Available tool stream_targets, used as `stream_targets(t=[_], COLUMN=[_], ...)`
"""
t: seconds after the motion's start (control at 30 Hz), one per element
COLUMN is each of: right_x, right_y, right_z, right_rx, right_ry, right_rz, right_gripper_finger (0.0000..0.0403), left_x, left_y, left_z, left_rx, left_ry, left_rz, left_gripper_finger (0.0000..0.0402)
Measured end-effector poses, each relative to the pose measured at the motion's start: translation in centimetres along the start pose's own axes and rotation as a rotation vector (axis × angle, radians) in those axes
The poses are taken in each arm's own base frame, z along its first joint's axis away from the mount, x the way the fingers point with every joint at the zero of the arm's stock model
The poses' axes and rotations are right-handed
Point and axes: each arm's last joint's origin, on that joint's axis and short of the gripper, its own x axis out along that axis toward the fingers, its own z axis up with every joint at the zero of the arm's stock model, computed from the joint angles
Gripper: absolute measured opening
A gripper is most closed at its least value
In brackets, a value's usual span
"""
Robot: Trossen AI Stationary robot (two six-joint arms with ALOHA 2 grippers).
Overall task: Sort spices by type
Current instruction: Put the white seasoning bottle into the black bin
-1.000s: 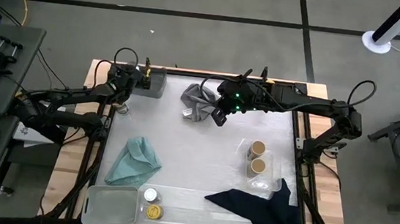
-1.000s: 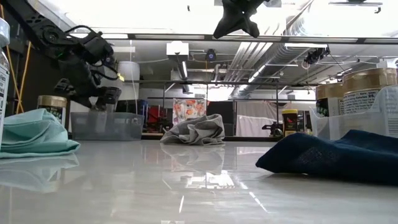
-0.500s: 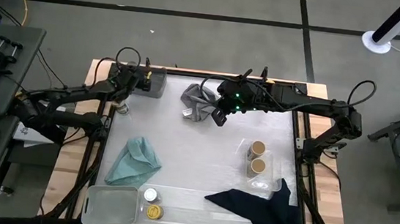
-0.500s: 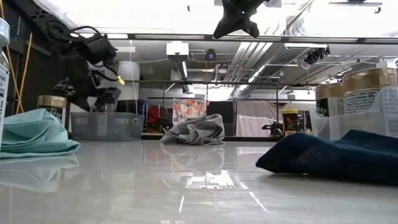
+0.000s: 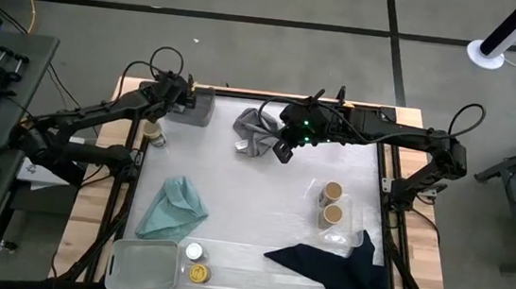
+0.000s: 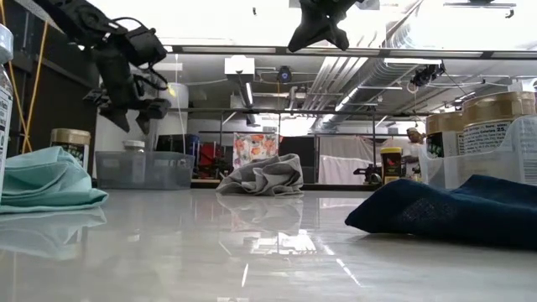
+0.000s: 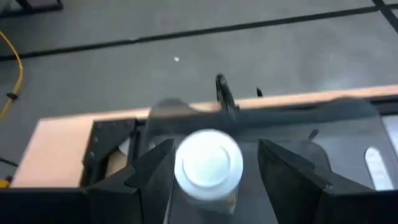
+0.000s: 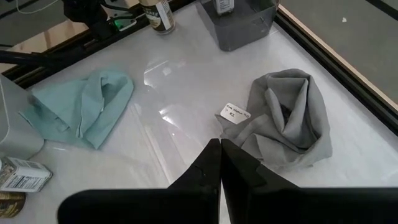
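Note:
My left gripper (image 5: pixel 187 97) hangs open over the small grey tray (image 5: pixel 200 112) at the table's far left. A white-capped spice jar (image 7: pixel 208 163) stands upright in that tray, just below the fingertips and between them; a gap shows beside the cap. A tan-topped jar (image 5: pixel 153 132) stands on the table by the left arm. My right gripper (image 5: pixel 282 152) is shut and hovers over the crumpled grey cloth (image 5: pixel 254 133); in its own view the shut fingertips (image 8: pixel 219 163) hold nothing.
Two tan-topped jars (image 5: pixel 332 202) stand in a clear tray at the right. A white-capped jar (image 5: pixel 194 250) and a yellow-capped jar (image 5: pixel 198 273) stand on the table, beside the near clear tray. A teal cloth (image 5: pixel 174 208) and a navy cloth (image 5: pixel 331 270) lie on the table.
My left gripper has risen from the grey tray's rim to well above it, its fingers as far apart as before. The white-capped jar has stayed standing in the tray.

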Motion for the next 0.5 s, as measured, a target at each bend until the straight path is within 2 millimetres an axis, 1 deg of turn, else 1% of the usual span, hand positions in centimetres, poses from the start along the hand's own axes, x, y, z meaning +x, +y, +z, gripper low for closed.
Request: stream_targets(t=[0.17, 0.23, 0.3, 0.37, 0.43, 0.5], right_x=[0.0, 0.0, 0.0, 0.0, 0.0, 0.0], right_y=[0.0, 0.0, 0.0, 0.0, 0.0, -0.1], right_z=[0.0, 0.0, 0.0, 0.0, 0.0, 0.0], right_rx=[-0.004, -0.004, -0.005, -0.011, -0.012, -0.023], right_ry=[0.000, 0.001, 0.001, 0.001, 0.001, 0.001], right_rz=[0.001, 0.002, 0.002, 0.002, 0.002, 0.000], right_gripper_finger=[0.0000, 0.0000, 0.0000, 0.0000, 0.0000, 0.0000], left_x=[-1.0, -1.6, -2.6, -3.7, -5.0, -6.8], left_y=[-0.1, -0.1, -0.3, -0.8, -1.4, -2.0], left_z=[2.1, 3.1, 4.1, 4.6, 4.6, 4.0], left_rx=[0.001, -0.035, -0.083, -0.090, -0.052, 0.001], left_ry=[-0.041, -0.054, -0.060, -0.054, -0.031, 0.009], left_rz=[-0.020, -0.076, -0.209, -0.411, -0.636, -0.822], left_gripper_finger=[0.0212, 0.0212, 0.0212, 0.0212, 0.0210, 0.0198])
